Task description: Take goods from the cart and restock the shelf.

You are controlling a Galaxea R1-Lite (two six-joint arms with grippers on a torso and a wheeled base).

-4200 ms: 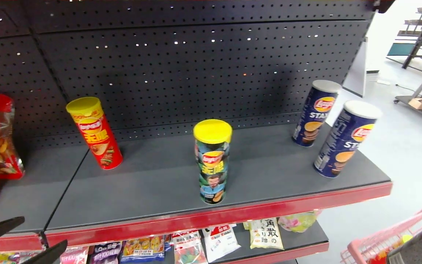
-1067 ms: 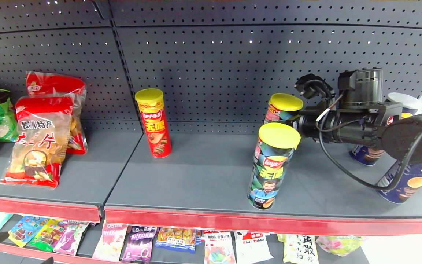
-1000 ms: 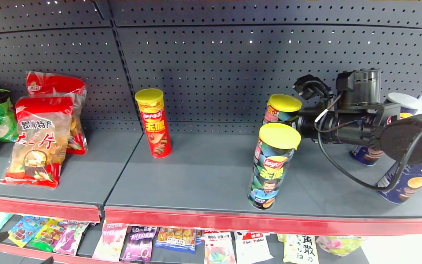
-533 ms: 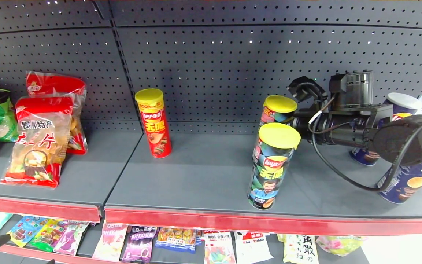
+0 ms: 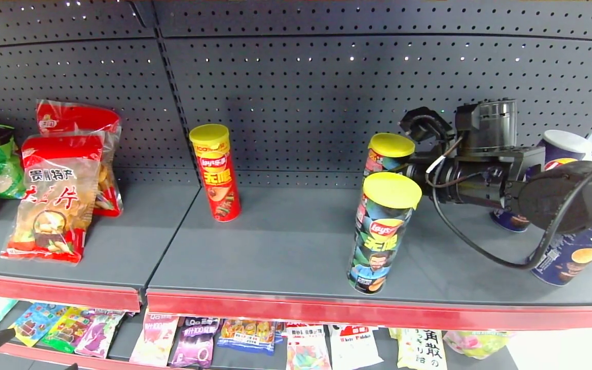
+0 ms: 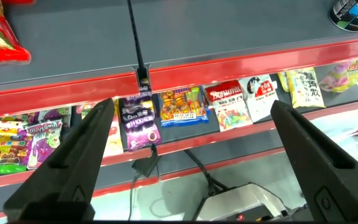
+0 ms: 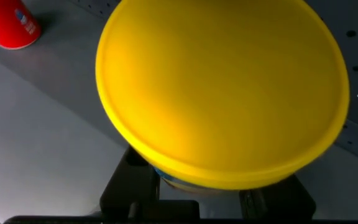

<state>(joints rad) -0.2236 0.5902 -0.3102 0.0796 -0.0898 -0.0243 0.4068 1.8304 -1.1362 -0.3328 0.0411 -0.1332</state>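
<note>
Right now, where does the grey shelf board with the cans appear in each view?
Head view: the grey shelf board crosses the middle, carrying the red can.
Left wrist view: the board lies beyond the red front edge.
Right wrist view: the board shows behind the gripped yellow-lidded can.
Shared landmark: the red can, in head and right wrist views.

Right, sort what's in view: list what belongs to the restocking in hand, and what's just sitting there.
In the job: the yellow-lidded can held in the right gripper; the grey shelf being stocked.

Just sitting there: the patterned can in front, the red can, the blue cans, the red snack bags, the sachets on the lower shelf.
</note>
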